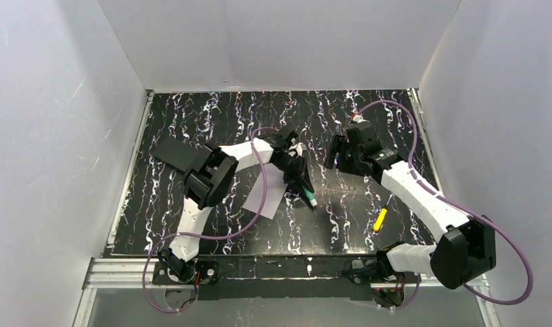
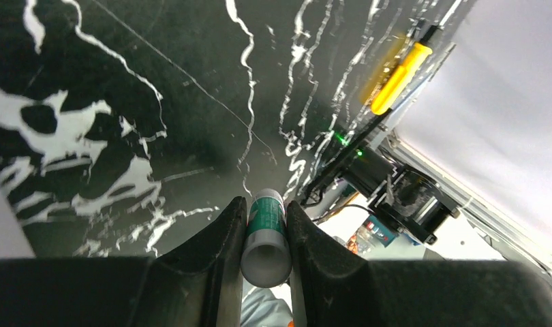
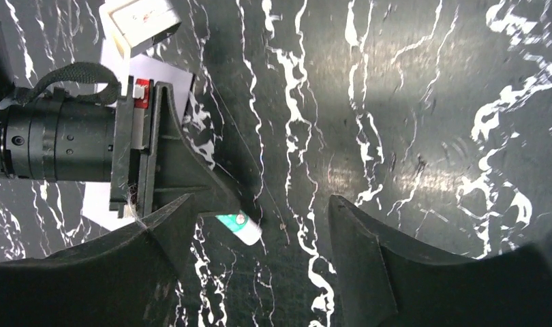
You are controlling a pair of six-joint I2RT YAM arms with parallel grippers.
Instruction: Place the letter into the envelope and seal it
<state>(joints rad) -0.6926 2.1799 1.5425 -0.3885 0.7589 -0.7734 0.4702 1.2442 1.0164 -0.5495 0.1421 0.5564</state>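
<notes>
**Left fingers clamp one glue stick beside the envelope; right fingers stand wide and bare**

Count: two arms, two grippers, one envelope, one glue stick, one yellow-handled tool.

The left gripper (image 2: 265, 204) has its two dark, wedge-shaped fingers (image 2: 225, 238) pressed nearly together on the glue stick (image 2: 265, 235). This is a smooth round tube with a green-and-white label and a pale rounded end. It lies lengthwise between the pads, with its tip pointing down at the table (image 1: 157, 225). In the right wrist view the tip sits close above the surface; whether it touches cannot be told.

The right gripper (image 3: 263, 204) has its fingers spread wide. Nothing lies between them and they touch nothing. Below them is bare tabletop, glossy black with white marble veining. In the top view this gripper sits at about 1 o'clock from the tube.

The envelope (image 1: 273, 201) is flat, pale lavender paper with straight edges. It lies near the middle of the table at 9 o'clock from the tube. The left forearm and a purple cable (image 1: 259, 178) partly cover it.

The yellow-handled tool (image 1: 380, 219) is slim with a thin silvery shaft. It rests on the table at about 4 o'clock from the tube, well apart from the envelope.
</notes>
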